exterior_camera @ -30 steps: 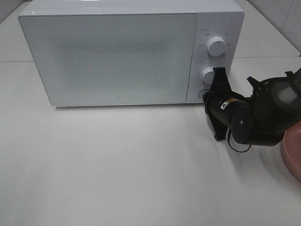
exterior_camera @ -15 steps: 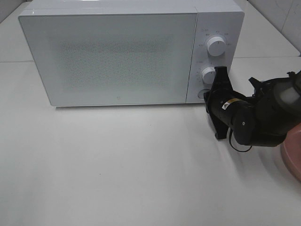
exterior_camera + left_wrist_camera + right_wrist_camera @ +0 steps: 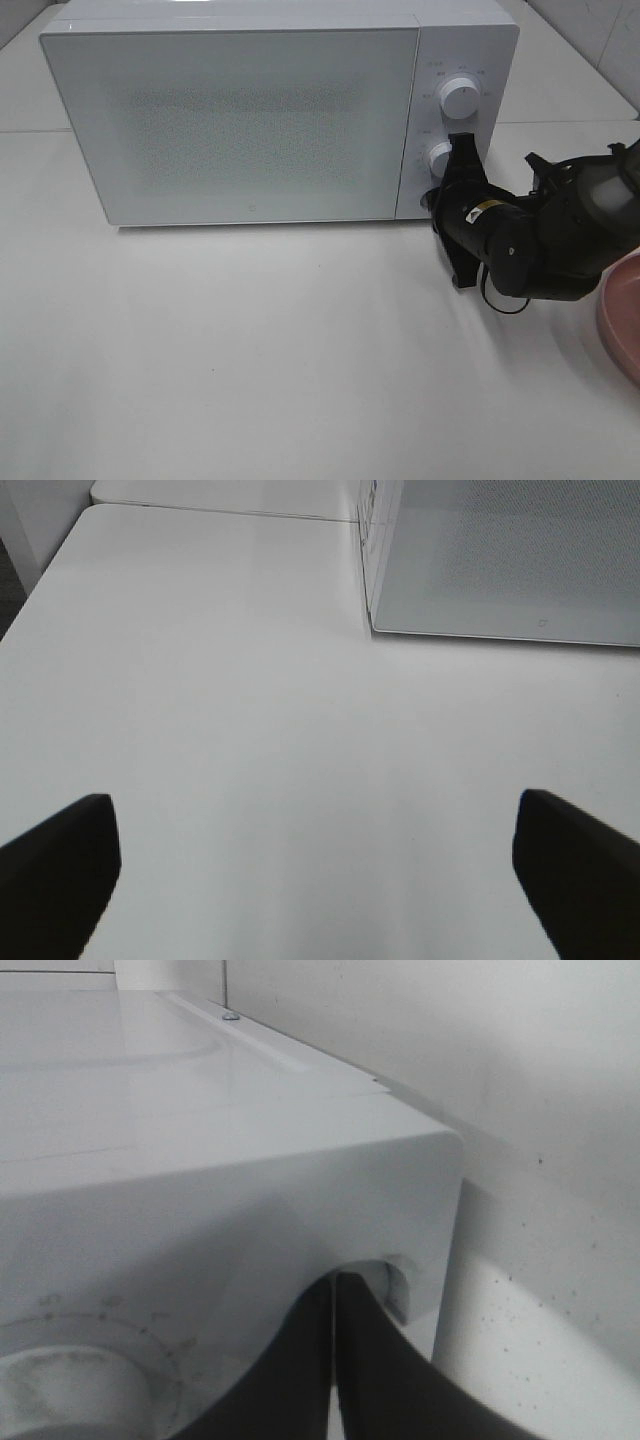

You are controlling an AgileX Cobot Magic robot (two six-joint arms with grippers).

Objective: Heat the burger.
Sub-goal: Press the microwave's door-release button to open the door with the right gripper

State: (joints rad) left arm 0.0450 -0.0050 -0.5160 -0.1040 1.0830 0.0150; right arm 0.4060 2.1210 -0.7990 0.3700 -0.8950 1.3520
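- Left gripper (image 3: 320,880): released, fingers (image 3: 60,870) spread wide, nothing between them. It hovers over bare white table (image 3: 250,350). It does not show in the high view.
- From the left wrist view, a front lower corner of the microwave (image 3: 250,110) sits further out on the table, well apart from that gripper.
- Pink plate (image 3: 622,320): cut off by the right edge of the high view, on the table, near the right arm (image 3: 545,250). Only its rim and part of its surface show, and that part is bare.
- Right arm reaches in from the right, low over the table, wrist rolled on its side.
- Right gripper (image 3: 438,205): clenched, both fingers (image 3: 380,1380) pressed flat together, gripping nothing.
- Its tips sit at the bottom of the microwave's control panel, below the lower knob (image 3: 441,158), by a round recess at the panel's corner. They look to be at the panel face, but I can't confirm contact.
- Upper knob (image 3: 460,97): apart from the gripper.
- Microwave door (image 3: 240,120): shut, flush with the panel. Its speckled window is opaque from here.
- Burger: in none of the three views. Can't tell where it is, and the door hides the microwave's inside.
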